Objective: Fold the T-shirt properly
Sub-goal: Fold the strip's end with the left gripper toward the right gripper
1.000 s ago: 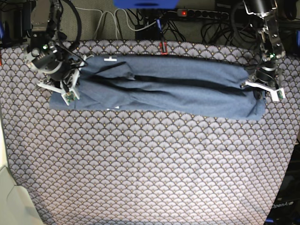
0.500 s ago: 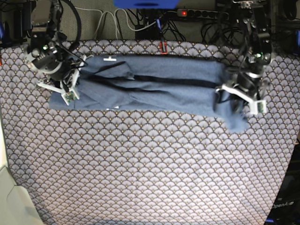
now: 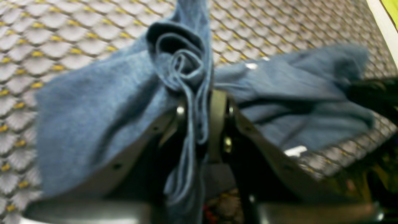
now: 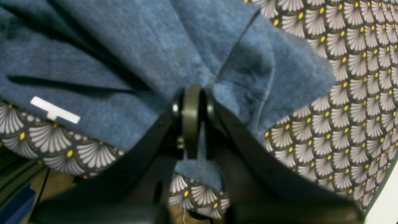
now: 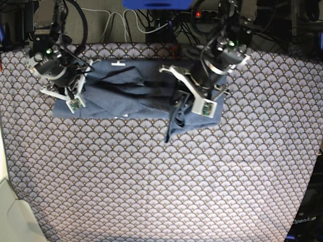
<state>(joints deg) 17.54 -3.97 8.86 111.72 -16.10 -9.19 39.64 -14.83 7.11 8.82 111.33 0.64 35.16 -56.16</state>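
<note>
The T-shirt (image 5: 136, 93) lies across the far part of the table (image 5: 151, 191). The left pincer (image 3: 199, 109) is clenched on its bunched end over the middle; the right pincer (image 4: 192, 102) grips the other end. Soft, limp cloth sags and bunches, so hems hold best.

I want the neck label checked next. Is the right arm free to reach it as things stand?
Probably not: the right gripper is shut on the T-shirt edge, so it must let go first. The neck label lies exposed nearby, nothing covering it.
</note>
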